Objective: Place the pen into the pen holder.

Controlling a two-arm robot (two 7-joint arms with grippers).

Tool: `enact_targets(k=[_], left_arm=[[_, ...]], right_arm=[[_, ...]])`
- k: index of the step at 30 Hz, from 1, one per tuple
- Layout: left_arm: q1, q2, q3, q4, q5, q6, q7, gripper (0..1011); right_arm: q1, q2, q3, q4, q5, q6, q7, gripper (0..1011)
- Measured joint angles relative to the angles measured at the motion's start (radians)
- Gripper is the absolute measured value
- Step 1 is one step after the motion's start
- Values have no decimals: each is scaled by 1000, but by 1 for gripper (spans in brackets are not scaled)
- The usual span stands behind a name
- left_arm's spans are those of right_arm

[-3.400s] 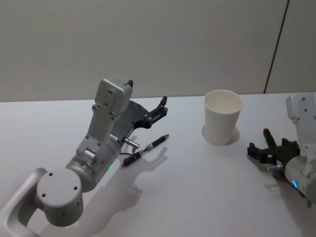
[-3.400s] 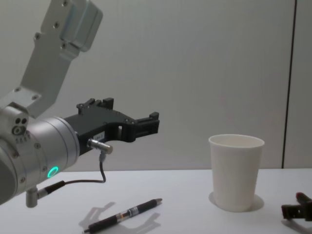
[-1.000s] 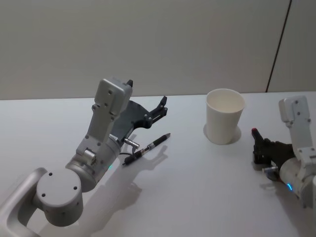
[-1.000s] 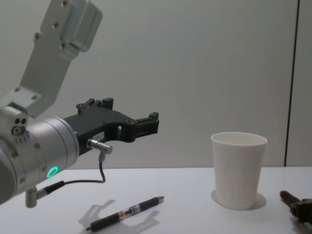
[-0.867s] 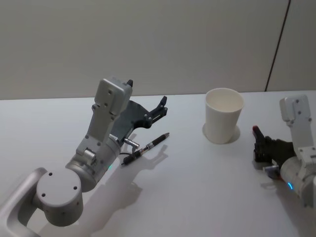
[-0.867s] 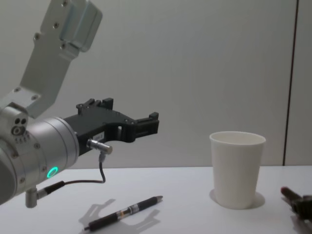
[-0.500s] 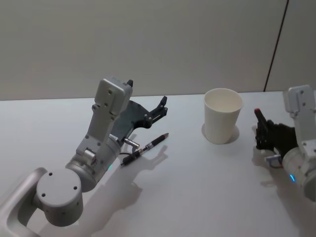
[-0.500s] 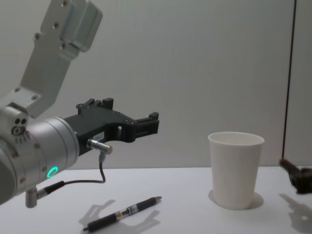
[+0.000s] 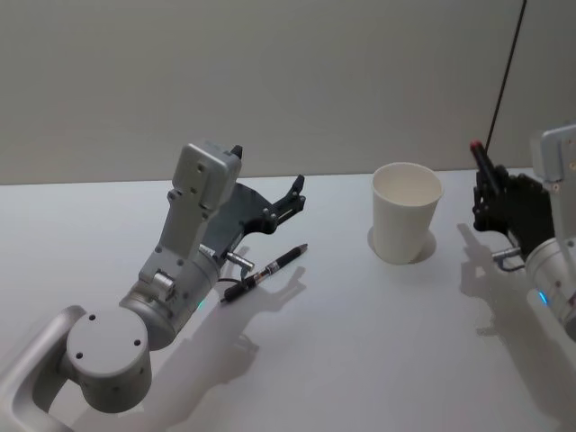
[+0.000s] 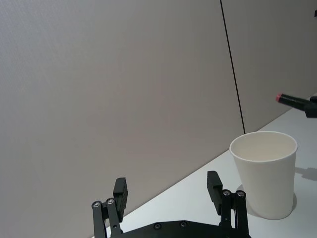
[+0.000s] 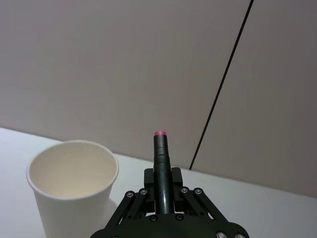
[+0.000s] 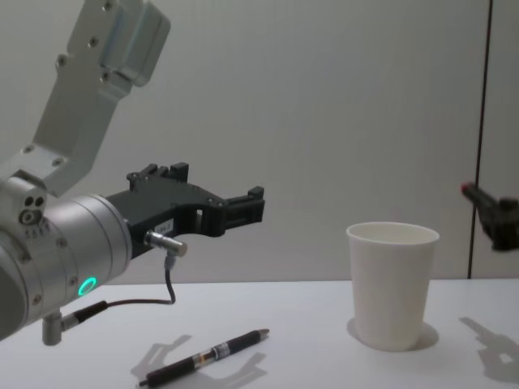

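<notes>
I saw right gripper aloft right of pen holder, fingers pinching red-tipped pen; left gripper hovered left, fingers spread.

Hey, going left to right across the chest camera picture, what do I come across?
A black pen lying flat → plain white paper cup → right end effector shut on a red-tipped dark pen. The open left end effector hangs above the lying pen, so unranked.

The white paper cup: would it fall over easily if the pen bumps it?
The paper cup looks empty and thin-walled, so it is likely light. It narrows toward its base, so a sideways knock near the rim might tip it. The right gripper holds a red-tipped pen off to its side.
</notes>
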Motion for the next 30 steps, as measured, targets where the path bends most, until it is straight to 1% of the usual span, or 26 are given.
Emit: enact_targets(k=[4, 5, 6, 7, 9, 12, 13, 14, 15, 16, 17, 20, 21, 22, 23, 27, 28, 30], left_arm=[[0, 0, 0, 0, 0, 0, 0, 1001], [0, 0, 0, 0, 0, 0, 0, 1001], [0, 0, 0, 0, 0, 0, 0, 1001], [0, 0, 0, 0, 0, 0, 0, 1001], [0, 0, 0, 0, 0, 0, 0, 1001], [0, 0, 0, 0, 0, 0, 0, 1001], [0, 0, 0, 0, 0, 0, 0, 1001], [0, 0, 0, 0, 0, 0, 0, 1001], [0, 0, 0, 0, 0, 0, 0, 1001], [0, 0, 0, 0, 0, 0, 0, 1001], [0, 0, 0, 0, 0, 0, 0, 1001], [0, 0, 0, 0, 0, 0, 0, 1001], [0, 0, 0, 0, 0, 0, 0, 1001], [0, 0, 0, 0, 0, 0, 0, 1001], [0, 0, 0, 0, 0, 0, 0, 1001], [0, 0, 0, 0, 0, 0, 0, 1001], [0, 0, 0, 0, 0, 0, 0, 1001], [0, 0, 0, 0, 0, 0, 0, 1001]], right_arm=[[1, 5, 3, -13, -21, -45, 6, 187], [3, 8, 4, -18, -30, -66, 9, 187], [3, 9, 5, -20, -33, -72, 10, 187], [5, 11, 7, -23, -42, -93, 14, 187], [8, 12, 8, -25, -51, -114, 18, 187], [15, 15, 11, -26, -68, -154, 27, 187], [20, 16, 12, -26, -76, -175, 31, 187], [20, 16, 12, -26, -76, -175, 31, 187], [28, 16, 13, -21, -87, -200, 37, 187], [32, 16, 13, -18, -92, -212, 39, 187], [40, 16, 14, -9, -101, -235, 45, 187], [59, 13, 15, 11, -118, -277, 58, 187], [76, 9, 15, 32, -129, -305, 66, 187], [81, 8, 15, 39, -134, -317, 70, 187], [101, 3, 15, 64, -144, -342, 78, 187], [137, -8, 14, 114, -163, -390, 94, 187], [154, -13, 13, 139, -172, -413, 101, 187], [177, -21, 11, 174, -183, -440, 112, 187]])
